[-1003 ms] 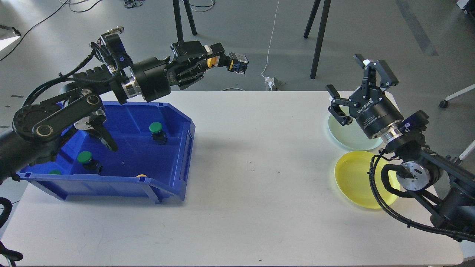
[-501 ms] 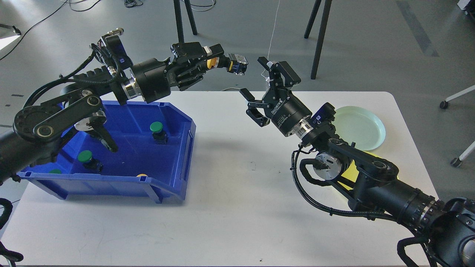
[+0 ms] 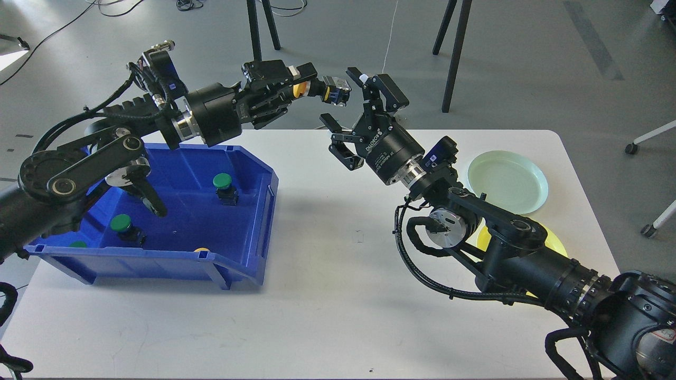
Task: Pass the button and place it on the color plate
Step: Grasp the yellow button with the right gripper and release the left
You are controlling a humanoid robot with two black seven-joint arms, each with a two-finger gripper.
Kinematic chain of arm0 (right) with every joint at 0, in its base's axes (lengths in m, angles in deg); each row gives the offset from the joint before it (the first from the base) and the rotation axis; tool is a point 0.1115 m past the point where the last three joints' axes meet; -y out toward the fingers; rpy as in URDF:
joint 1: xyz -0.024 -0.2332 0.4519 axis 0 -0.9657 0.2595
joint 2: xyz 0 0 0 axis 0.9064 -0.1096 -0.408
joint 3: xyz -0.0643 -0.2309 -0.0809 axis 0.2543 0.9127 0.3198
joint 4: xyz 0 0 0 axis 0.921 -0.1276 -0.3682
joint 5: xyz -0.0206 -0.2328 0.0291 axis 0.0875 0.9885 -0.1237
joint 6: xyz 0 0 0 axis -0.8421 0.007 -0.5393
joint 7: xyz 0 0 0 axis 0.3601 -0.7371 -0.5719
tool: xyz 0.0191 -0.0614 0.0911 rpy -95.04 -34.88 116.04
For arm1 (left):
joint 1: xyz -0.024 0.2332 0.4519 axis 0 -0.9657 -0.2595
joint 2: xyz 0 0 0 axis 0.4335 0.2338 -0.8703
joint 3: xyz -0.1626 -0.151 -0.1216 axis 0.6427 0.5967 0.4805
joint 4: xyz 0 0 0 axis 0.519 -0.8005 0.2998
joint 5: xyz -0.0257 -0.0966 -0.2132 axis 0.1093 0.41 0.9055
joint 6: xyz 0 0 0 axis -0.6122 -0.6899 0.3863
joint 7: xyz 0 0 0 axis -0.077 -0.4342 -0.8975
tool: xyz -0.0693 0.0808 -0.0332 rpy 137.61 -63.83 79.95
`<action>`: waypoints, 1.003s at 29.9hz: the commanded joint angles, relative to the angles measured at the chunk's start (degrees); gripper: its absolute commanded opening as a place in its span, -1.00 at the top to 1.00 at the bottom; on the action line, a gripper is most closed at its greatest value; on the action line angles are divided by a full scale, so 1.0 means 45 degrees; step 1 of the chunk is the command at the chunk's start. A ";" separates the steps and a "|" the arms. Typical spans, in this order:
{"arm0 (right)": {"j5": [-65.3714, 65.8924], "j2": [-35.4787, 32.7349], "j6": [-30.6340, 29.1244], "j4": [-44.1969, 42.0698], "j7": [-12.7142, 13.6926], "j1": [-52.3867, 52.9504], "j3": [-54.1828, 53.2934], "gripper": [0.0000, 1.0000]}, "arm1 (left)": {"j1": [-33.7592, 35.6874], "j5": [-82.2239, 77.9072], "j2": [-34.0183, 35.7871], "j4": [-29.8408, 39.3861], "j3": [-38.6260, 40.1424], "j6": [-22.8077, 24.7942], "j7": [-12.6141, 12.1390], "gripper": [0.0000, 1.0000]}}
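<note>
Reaching across from the right side of the white bench [image 3: 338, 295], the right arm has swung leftward over the last second, leaving the plates behind and bringing its tool up close to the left one, which has barely shifted. Nearer the robot and to the left of the left tool lies the large blue plastic bin [image 3: 248, 221], holding three green-capped buttons and a sliver of a yellow one at its near wall. Well to the right of the right tool sit the pale green round plate [image 3: 507, 182] and, nearer the robot, the yellow round plate [image 3: 549, 244], mostly hidden by the arm. The right tool [image 3: 349, 108] stands spread wide, one finger high, one low, its mouth facing left. The left tool [image 3: 305, 84] is pinching the yellow-capped push button with a black and silver body [image 3: 327, 88] by its cap end, so the body sticks out rightward, its long axis roughly level and pointing at the right tool's gap. That body lies just left of the open fingers, not yet between them. I judge a short further advance leftward would bracket it. Both tools are raised above the bench's far edge, with open air all round and nothing to snag.
</note>
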 commanded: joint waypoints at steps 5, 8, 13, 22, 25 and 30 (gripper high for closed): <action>0.0007 0.0027 -0.0044 -0.0468 0.0000 0.0513 -0.0004 -0.88 | -0.0004 0.0000 0.0000 -0.0023 -0.0008 0.0000 0.0000 0.48; 0.0007 0.0027 -0.0083 -0.0449 0.0000 0.0533 0.0015 -0.78 | -0.0004 0.0000 0.0000 -0.0043 -0.0008 0.0000 0.0000 0.48; 0.0007 0.0027 -0.0258 -0.0409 0.0000 0.0533 0.0132 -0.76 | -0.0004 0.0000 -0.0019 -0.0160 -0.0008 0.0000 0.0000 0.48; 0.0026 0.0027 -0.0474 -0.0370 0.0000 0.0513 0.0172 -0.65 | -0.0004 0.0000 -0.0038 -0.0199 -0.0008 0.0000 0.0000 0.48; 0.0026 0.0027 -0.0474 -0.0351 0.0000 0.0494 0.0191 -0.57 | -0.0004 0.0000 -0.0039 -0.0219 -0.0008 0.0000 0.0000 0.48; 0.0163 0.0027 -0.0474 -0.0351 0.0000 0.0474 0.0191 -0.38 | -0.0004 0.0020 -0.0039 -0.0316 0.0011 0.0000 0.0000 0.48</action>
